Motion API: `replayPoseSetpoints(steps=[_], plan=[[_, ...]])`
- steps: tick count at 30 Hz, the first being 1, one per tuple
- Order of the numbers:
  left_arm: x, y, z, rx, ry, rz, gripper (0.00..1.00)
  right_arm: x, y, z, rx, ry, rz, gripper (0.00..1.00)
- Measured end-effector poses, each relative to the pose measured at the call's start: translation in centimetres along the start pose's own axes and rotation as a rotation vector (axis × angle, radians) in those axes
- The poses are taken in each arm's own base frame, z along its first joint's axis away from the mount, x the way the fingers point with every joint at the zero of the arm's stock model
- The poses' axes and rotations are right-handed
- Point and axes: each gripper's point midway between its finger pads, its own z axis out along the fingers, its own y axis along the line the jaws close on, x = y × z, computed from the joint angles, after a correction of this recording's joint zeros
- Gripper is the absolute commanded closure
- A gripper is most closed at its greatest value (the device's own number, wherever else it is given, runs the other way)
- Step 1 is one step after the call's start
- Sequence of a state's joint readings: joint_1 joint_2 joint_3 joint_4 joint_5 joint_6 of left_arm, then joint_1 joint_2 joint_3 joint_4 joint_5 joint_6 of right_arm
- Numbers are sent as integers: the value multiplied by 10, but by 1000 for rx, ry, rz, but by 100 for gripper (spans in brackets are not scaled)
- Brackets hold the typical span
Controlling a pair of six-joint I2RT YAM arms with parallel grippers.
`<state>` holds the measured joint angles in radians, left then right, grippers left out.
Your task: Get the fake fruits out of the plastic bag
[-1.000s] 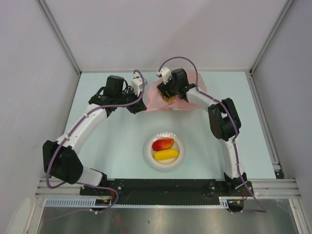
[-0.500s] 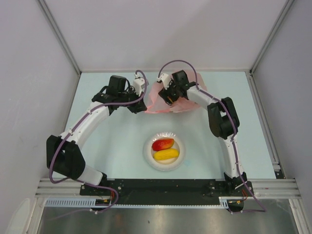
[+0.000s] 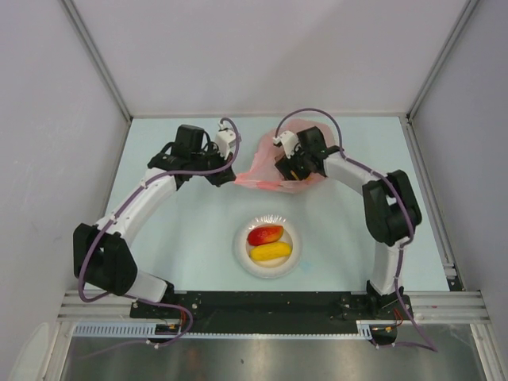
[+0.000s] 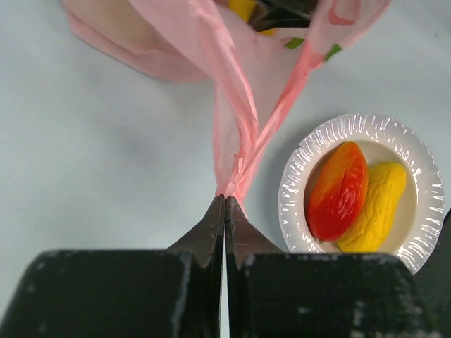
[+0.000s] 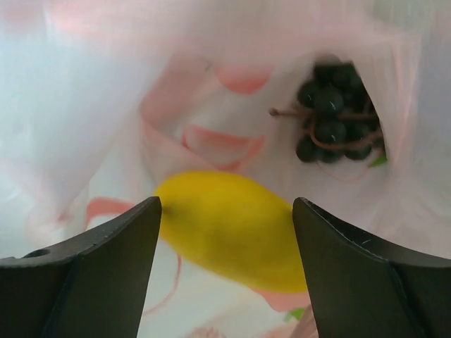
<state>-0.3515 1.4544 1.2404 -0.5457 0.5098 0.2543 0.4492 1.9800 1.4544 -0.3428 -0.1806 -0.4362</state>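
Top external view: two fruits are out. Red mango and yellow-orange mango lie in the white bowl, mid-table toward the near edge. Plastic bag sits by the far edge. Left gripper is clamped on its handle. Right gripper is inside, jaws apart astride the yellow piece, grape bunch beyond. Both remain to be removed.

two slim arms, the left arm and the right arm, are built of glossy white tubular links joined by chunky black joint housings. a thin purple cable runs along each one. each wrist carries a small white block. both bases are bolted to a black rail. the left fingers are matte black wedges flecked with pale specks; the right fingers are broad, smooth and black.
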Motion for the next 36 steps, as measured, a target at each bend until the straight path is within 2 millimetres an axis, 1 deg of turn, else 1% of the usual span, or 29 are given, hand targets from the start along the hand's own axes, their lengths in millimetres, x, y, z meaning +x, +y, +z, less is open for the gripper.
replayPoseSetpoints(steps=[2,3,6,10,12,14,17,19,22,24,27,29,33,36], plan=[[4,-1,0,3,6,5,100,12,8,-16,-3,11,18,20],[6,-2,0,6,11,3,100,16,12,-19,-7,16,19,20],[8,-3,0,17,12,1,100,21,19,-20,-10,30,10,20],[10,-4,0,23,20,12,100,18,17,-21,2,34,-2,24],[13,-4,0,26,31,21,100,15,10,-24,14,30,14,24],[17,-5,0,31,48,26,100,16,5,-27,20,31,46,24],[26,-5,3,52,94,12,100,28,9,-31,9,37,69,24],[32,-7,7,72,125,1,100,33,16,-37,2,43,66,22],[45,-11,9,100,172,-24,100,35,17,-38,0,44,57,23],[47,-13,8,109,182,-29,100,36,14,-39,4,47,47,27],[47,-13,8,111,182,-29,100,43,8,-39,17,73,16,29],[47,-13,9,112,182,-30,100,48,2,-37,37,91,-3,29],[41,-13,12,116,178,-20,100,60,-5,-34,40,125,-30,27],[38,-14,13,117,174,-12,100,56,-11,-35,34,107,-91,24]])
